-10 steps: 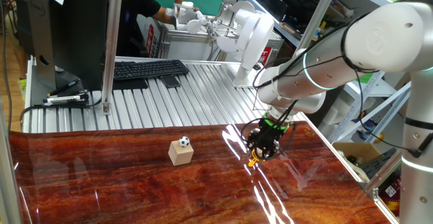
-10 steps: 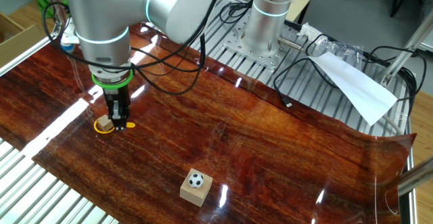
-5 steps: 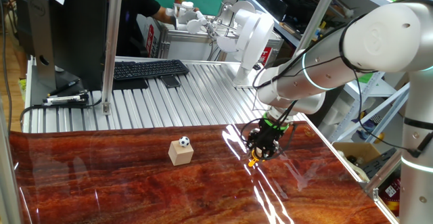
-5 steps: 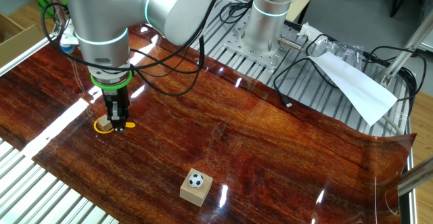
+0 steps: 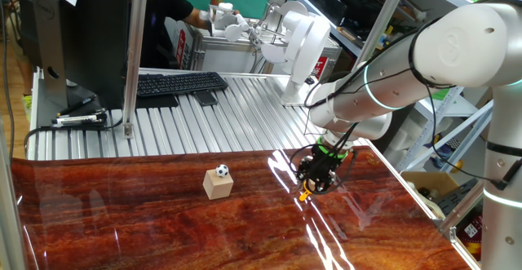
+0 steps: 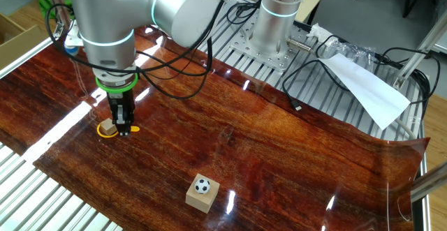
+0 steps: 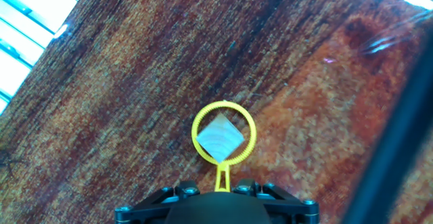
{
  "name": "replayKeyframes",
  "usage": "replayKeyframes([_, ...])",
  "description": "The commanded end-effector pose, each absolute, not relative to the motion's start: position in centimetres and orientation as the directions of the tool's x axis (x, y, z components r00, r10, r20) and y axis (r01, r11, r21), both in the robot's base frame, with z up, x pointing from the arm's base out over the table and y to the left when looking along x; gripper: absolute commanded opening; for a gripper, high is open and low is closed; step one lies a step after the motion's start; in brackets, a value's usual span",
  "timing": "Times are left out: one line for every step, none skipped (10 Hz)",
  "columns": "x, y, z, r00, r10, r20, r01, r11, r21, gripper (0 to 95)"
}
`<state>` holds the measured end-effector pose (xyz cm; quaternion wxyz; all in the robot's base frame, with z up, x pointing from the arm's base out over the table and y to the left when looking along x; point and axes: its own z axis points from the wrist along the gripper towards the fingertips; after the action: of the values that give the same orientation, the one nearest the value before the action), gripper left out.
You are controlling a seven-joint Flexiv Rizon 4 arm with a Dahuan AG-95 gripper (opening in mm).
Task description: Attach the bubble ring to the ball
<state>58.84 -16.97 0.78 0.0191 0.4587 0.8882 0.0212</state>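
Note:
The yellow bubble ring (image 7: 224,104) lies on the wood-grain table, looped around a small tan cube (image 7: 220,141). Its stem runs in between the jaws of my gripper (image 7: 220,187), which stand close together on it. In the other fixed view the gripper (image 6: 123,126) points straight down at the ring (image 6: 106,135) near the table's left edge. One fixed view shows the gripper (image 5: 313,185) with the ring's yellow tip (image 5: 305,194) below it. The black-and-white ball (image 5: 222,170) sits on top of a second tan cube (image 5: 218,186), well apart from the gripper; it also shows in the other fixed view (image 6: 202,185).
A keyboard (image 5: 181,82) and a monitor stand lie on the ribbed metal bench behind the table. A cable (image 6: 307,77) and a white sheet (image 6: 367,88) lie at the far side. The table's edge (image 5: 412,190) runs close to the gripper.

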Motion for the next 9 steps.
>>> replayKeyframes([58.73,-16.87,0.7,-0.578,0.816,-0.017,0.814,0.578,0.056,38.0])
replayKeyframes([58.73,-16.87,0.7,-0.578,0.816,-0.015,0.814,0.578,0.057,38.0])
replayKeyframes([58.73,-16.87,0.7,-0.578,0.816,-0.015,0.814,0.578,0.057,38.0])
replayKeyframes([58.73,-16.87,0.7,-0.578,0.816,-0.014,0.814,0.578,0.058,38.0])
replayKeyframes([58.73,-16.87,0.7,-0.579,0.815,-0.015,0.813,0.579,0.058,38.0])
replayKeyframes([58.73,-16.87,0.7,-0.581,0.814,-0.016,0.812,0.58,0.058,38.0])
replayKeyframes([58.73,-16.87,0.7,-0.581,0.814,-0.016,0.812,0.581,0.058,38.0])
replayKeyframes([58.73,-16.87,0.7,-0.583,0.813,-0.017,0.811,0.583,0.059,38.0])
replayKeyframes([58.73,-16.87,0.7,-0.585,0.811,-0.017,0.809,0.584,0.059,38.0])
